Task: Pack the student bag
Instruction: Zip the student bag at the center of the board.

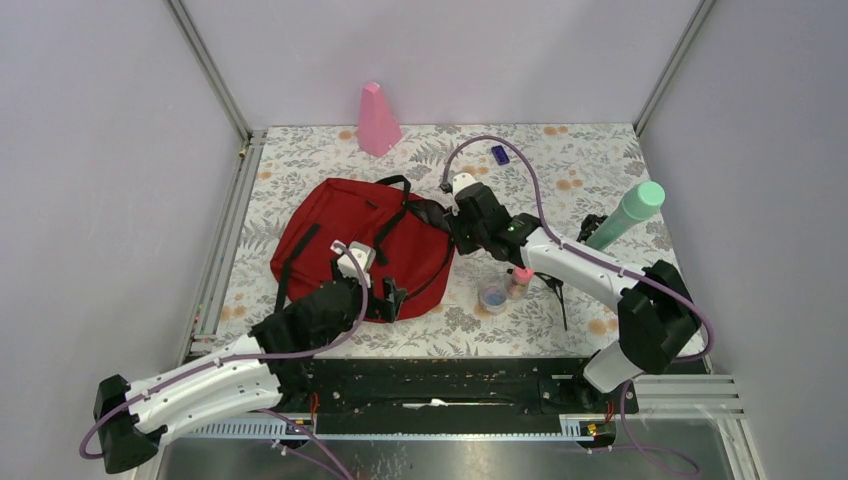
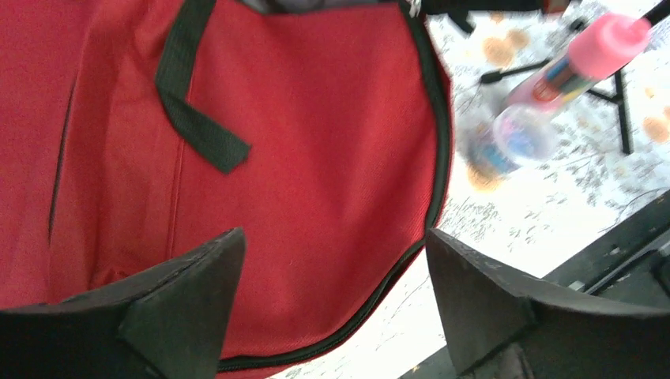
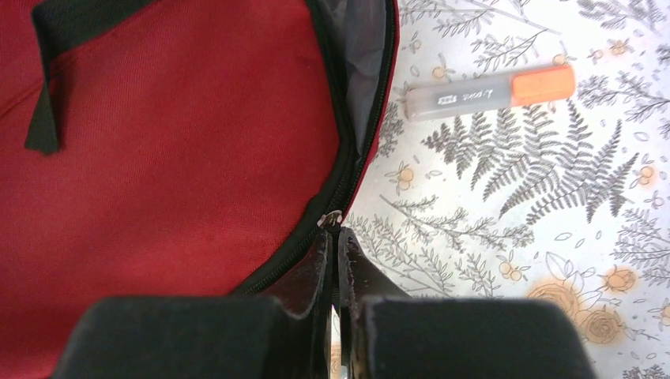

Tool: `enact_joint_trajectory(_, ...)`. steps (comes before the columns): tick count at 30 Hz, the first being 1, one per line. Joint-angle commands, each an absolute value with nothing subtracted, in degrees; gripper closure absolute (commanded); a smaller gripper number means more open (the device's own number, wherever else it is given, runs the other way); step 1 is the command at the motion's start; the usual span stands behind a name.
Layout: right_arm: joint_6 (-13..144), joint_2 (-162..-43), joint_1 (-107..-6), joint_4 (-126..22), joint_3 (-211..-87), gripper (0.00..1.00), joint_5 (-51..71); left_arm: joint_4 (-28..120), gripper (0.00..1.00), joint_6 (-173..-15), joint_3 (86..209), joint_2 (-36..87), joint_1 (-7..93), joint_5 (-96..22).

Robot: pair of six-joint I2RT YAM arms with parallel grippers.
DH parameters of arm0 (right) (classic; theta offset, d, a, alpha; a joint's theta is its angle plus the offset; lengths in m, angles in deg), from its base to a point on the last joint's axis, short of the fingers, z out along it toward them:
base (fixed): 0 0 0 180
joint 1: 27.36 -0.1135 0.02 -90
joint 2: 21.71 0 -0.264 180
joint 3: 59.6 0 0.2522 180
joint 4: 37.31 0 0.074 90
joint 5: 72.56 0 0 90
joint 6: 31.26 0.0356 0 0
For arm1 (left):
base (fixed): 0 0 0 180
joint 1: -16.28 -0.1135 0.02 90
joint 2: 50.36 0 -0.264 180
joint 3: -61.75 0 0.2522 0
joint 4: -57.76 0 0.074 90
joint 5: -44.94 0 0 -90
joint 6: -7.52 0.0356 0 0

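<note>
Located bag (image 1: 340, 225) lying flat on surface (image 1: 590, 160), toward 9 o'clock of centre. Found zip partly open at its 3 o'clock edge, grey lining showing. Noted right gripper (image 3: 338, 237) pressed together at zip pull (image 3: 330, 219), apparently pinching it. Noted left gripper (image 2: 332, 245) spread wide over bag's 6 o'clock edge, holding nothing. Counted loose on surface: marker (image 3: 490, 93), pink-capped tube (image 1: 519, 281) and tub (image 1: 493, 296) near bag at 3 o'clock, green-capped tube (image 1: 628, 213) further out, cone (image 1: 378, 120) at 12 o'clock. Saw nothing inside bag; interior mostly hidden. Judged work at opening stage: no item confirmed loaded, loading and zip closure outstanding.
</note>
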State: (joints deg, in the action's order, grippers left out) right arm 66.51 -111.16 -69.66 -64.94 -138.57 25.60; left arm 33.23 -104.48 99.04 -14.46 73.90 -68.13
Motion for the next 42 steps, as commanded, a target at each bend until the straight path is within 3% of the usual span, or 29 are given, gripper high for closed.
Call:
enact_joint_trajectory(1,66.3,-106.7,-69.1,-62.0,-136.6,1.0,20.9,40.5,0.1,-102.2,107.1,-9.5,73.8,-69.9)
enact_joint_trajectory(9,67.7,-105.0,-69.2,-61.9,-135.5,1.0,19.2,55.2,0.08,-103.7,113.8,11.7,73.8,-62.0)
enact_joint_trajectory(16,67.7,-104.0,-69.2,-61.9,-134.8,1.0,19.4,60.2,0.08,-105.4,113.6,19.3,73.7,-64.8)
enact_joint_trajectory(25,67.9,-104.5,-69.1,-62.0,-135.3,1.0,19.3,64.0,0.3,-106.7,112.8,23.3,73.2,-61.6)
enact_joint_trajectory(42,68.0,-104.9,-69.1,-61.9,-136.1,1.0,19.0,62.9,0.56,-105.6,113.8,29.1,73.2,-63.3)
